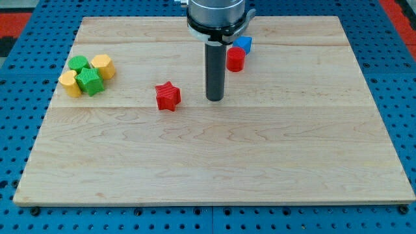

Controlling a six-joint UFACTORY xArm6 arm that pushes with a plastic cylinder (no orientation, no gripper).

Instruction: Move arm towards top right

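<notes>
Seven blocks sit on the wooden desk [214,162] as my tip [215,99] rests near the middle of its upper half, touching none of them. No gripper shows; the arm ends in a plain dark rod, so nothing is grasped.

Just to the tip's left lies the red star [168,96], near but apart from it. Up and to the view's right of the tip stands the red cylinder [235,60], with the blue block [244,44] touching it from behind, partly hidden by the arm's housing; its shape cannot be made out.

Far to the view's left, close to the desk's left edge, four blocks huddle in contact: a green cylinder [79,64], a yellow hexagon [103,66], a green star [90,82] and a yellow block [70,84] of unclear shape.

Beyond the red-and-blue pair, bare wood runs to the top right corner. Bare too are the whole lower half and the right side, out to the blue pegboard [396,78] that frames the desk.
</notes>
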